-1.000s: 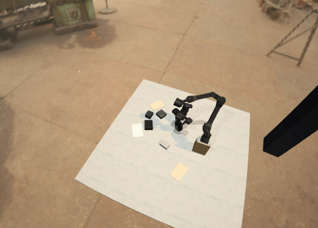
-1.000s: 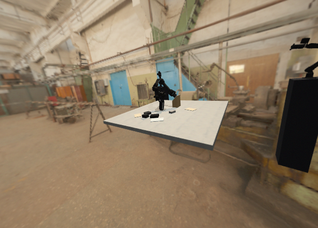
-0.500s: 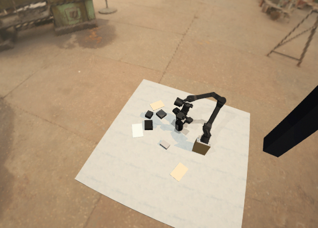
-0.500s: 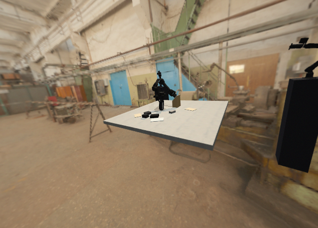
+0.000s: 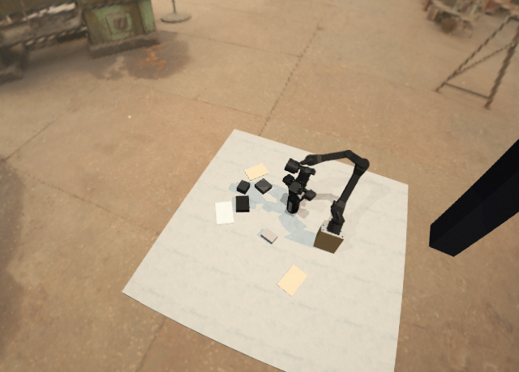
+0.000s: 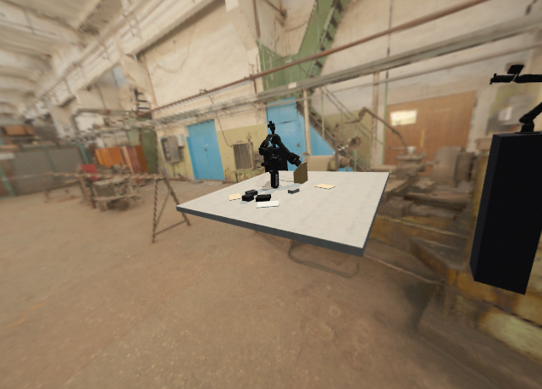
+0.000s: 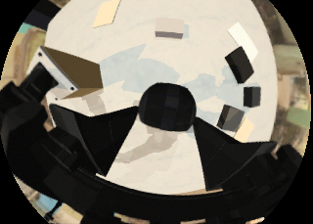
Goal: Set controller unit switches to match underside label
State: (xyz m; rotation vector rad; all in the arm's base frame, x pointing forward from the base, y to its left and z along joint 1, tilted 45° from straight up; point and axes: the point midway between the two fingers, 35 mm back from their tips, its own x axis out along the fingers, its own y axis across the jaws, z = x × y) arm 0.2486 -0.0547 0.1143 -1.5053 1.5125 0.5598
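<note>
My gripper [image 5: 293, 198] [image 6: 274, 171] [image 7: 166, 114] hangs above the bench [image 5: 201, 284] [image 6: 332, 227], pointing down. In the wrist view its fingers meet both sides of a dark rounded object [image 5: 292, 206] [image 6: 274, 180] [image 7: 167, 99], which fills the gap between them. The gripper looks shut on it. In the top and exterior views it hangs below the gripper like an upright column, with small pale marks on one side. I cannot tell for sure that it is the controller unit. No rocker switch or label square can be read in any view.
Several dark modules, among them a flat black box [image 5: 242, 203] [image 7: 239, 65] and a dark grey box [image 5: 263, 186] [image 7: 231, 117], lie near a white sheet [image 5: 224, 212] [image 6: 268, 204]. A pale-topped block [image 5: 268, 235] [image 7: 169, 27] and a cream sheet [image 5: 292, 280] [image 7: 107, 13] lie apart. The arm's base [image 5: 328, 240] stands beside.
</note>
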